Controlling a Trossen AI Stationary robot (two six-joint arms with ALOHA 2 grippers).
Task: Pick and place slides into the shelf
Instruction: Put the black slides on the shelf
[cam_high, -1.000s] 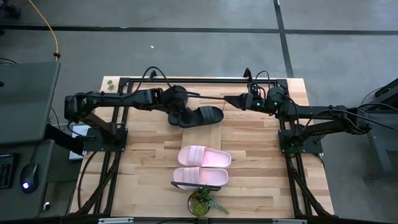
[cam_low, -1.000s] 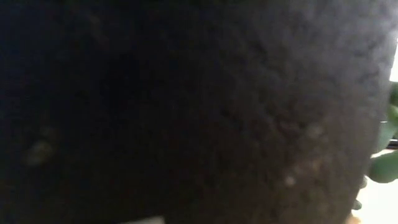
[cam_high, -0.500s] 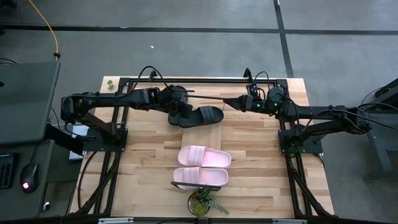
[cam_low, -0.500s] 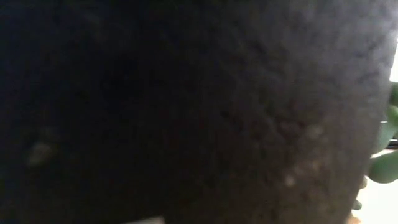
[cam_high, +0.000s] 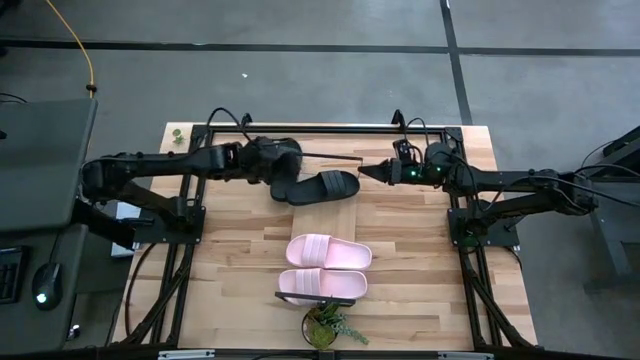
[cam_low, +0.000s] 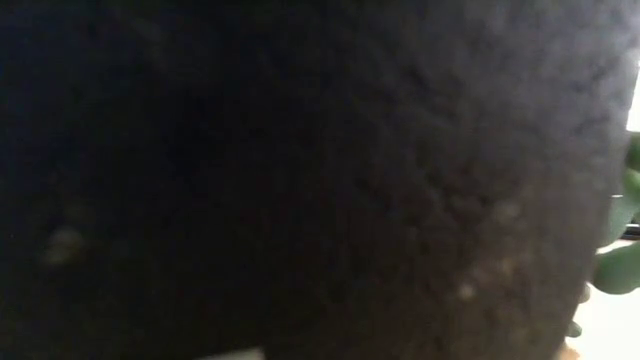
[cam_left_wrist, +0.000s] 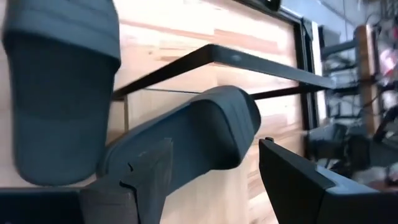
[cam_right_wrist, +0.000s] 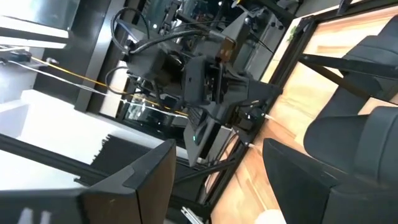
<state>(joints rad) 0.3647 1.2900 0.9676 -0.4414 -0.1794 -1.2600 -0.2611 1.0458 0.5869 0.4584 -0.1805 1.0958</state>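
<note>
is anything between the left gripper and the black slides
Nothing visible. The left gripper is open well above the black slides, with both slides lying on the table below its fingers. The low view is blocked by something dark, so this rests on the high and wrist views.

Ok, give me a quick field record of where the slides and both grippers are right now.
black slides: two plain black slip-on sandals at the table's far middle, by the thin black shelf bar
pink slides: pale pink pair, side by side, nearer the front edge
left gripper: open, well above the black sandals, nothing visibly clamped
right gripper: open, empty, just right of the black sandals
low view: blocked by something dark
</note>
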